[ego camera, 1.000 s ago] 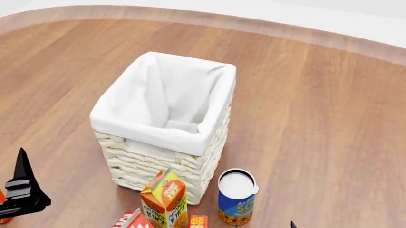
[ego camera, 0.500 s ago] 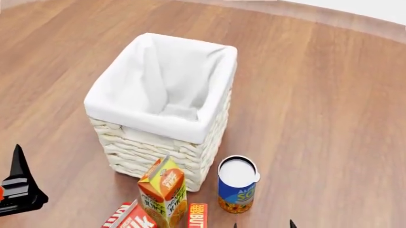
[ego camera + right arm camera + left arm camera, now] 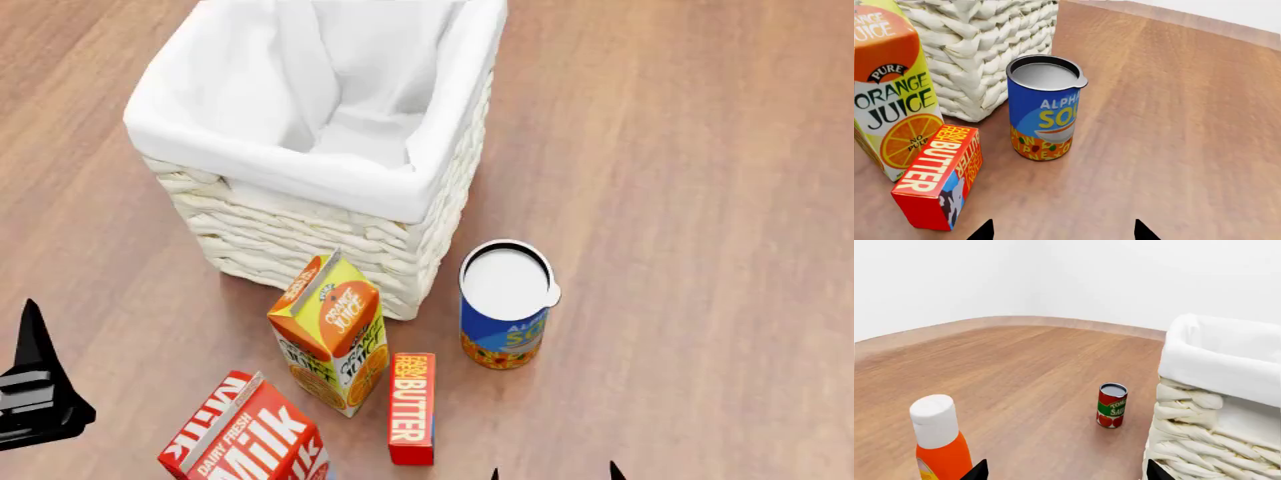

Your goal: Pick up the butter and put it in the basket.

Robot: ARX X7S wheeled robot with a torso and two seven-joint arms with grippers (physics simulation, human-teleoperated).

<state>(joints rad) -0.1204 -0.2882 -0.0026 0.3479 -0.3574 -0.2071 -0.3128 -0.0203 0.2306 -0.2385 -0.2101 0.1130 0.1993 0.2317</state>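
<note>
The butter [image 3: 411, 407] is lying flat on the wooden desk [image 3: 667, 200], just ahead of the right claw [image 3: 1062, 231], whose tips are standing spread and empty; the juice carton [image 3: 332, 333] beside it is fronting the basket [image 3: 320, 180]; the left claw [image 3: 1062, 472] is likewise gaping.

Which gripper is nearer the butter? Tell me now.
Right. The right gripper sits at the head view's bottom edge, just beside the butter, which also shows at the left of its wrist view. The left gripper is far off, beyond the milk carton.

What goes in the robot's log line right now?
butter: on desk, untouched | basket: empty | right gripper: open, near butter | left gripper: open
</note>
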